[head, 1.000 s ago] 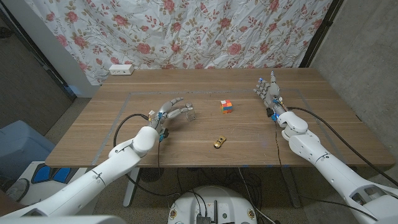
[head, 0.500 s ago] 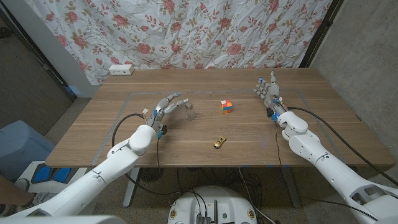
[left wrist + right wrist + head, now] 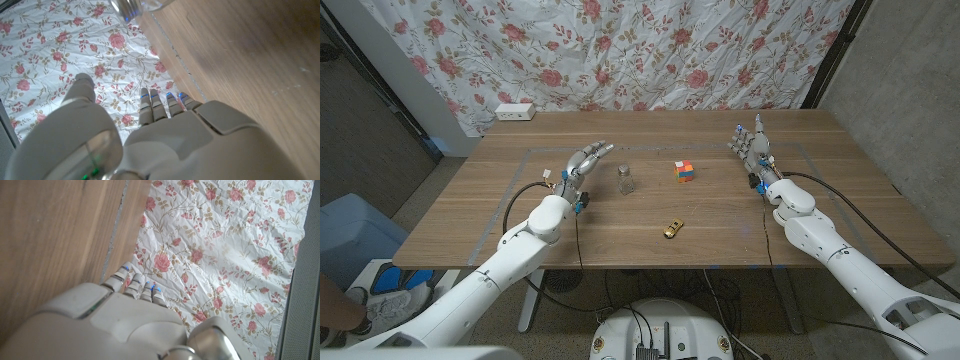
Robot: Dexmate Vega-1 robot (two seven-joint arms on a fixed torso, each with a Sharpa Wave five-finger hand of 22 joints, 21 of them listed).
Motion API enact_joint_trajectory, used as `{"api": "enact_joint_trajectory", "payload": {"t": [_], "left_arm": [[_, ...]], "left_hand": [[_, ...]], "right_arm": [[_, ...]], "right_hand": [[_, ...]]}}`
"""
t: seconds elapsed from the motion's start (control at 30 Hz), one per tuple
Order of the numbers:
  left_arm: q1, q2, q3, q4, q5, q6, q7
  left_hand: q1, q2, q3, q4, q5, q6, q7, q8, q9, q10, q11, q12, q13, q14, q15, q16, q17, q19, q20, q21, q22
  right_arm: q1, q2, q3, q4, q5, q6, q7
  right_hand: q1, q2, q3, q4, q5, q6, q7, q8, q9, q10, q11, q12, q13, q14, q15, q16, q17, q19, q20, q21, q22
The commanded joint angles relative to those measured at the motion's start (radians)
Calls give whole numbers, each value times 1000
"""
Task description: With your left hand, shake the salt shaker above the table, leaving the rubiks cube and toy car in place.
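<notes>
- Since the earlier frame, the left robot hand (image 3: 586, 161) has pulled away from the shaker (image 3: 626, 179) and is now released, fingers apart, just beside it.
- Shaker stands upright on the counter (image 3: 820, 215), between this hand and the cube (image 3: 685, 172) — the car (image 3: 672, 229) lies nearer the front.
- It looks like small glass: light, stiff, slippery, so grip around the body, below the cap.
- Right robot hand (image 3: 749, 145) holds nothing, fingers apart.
</notes>
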Motion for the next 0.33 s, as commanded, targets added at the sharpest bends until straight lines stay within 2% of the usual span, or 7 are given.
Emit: {"api": "enact_joint_trajectory", "payload": {"t": [0.03, 0.33], "left_arm": [[-27, -76, -23, -13, -146, 39, 43], [-40, -127, -33, -28, -187, 51, 101]], "left_hand": [[0, 18, 11, -1, 6, 20, 0, 6, 2, 15, -2, 5, 0, 16, -6, 5, 3, 13, 0, 7, 3], [-7, 29, 14, -4, 6, 30, -3, 5, 2, 25, -10, 5, 0, 32, -8, 6, 3, 33, 1, 10, 3]], "right_arm": [[0, 1, 0, -1, -1, 0, -2], [0, 1, 0, -1, -1, 0, -2]], "right_hand": [[0, 102, -1, 6, 7, 0, 8, 4, 4, -5, -1, 7, 4, -6, -36, 4, 5, 7, -2, 6, 5], [0, 102, -1, 6, 7, 0, 8, 4, 4, -6, -2, 7, 4, -7, -35, 4, 5, 7, -2, 6, 5]]}}
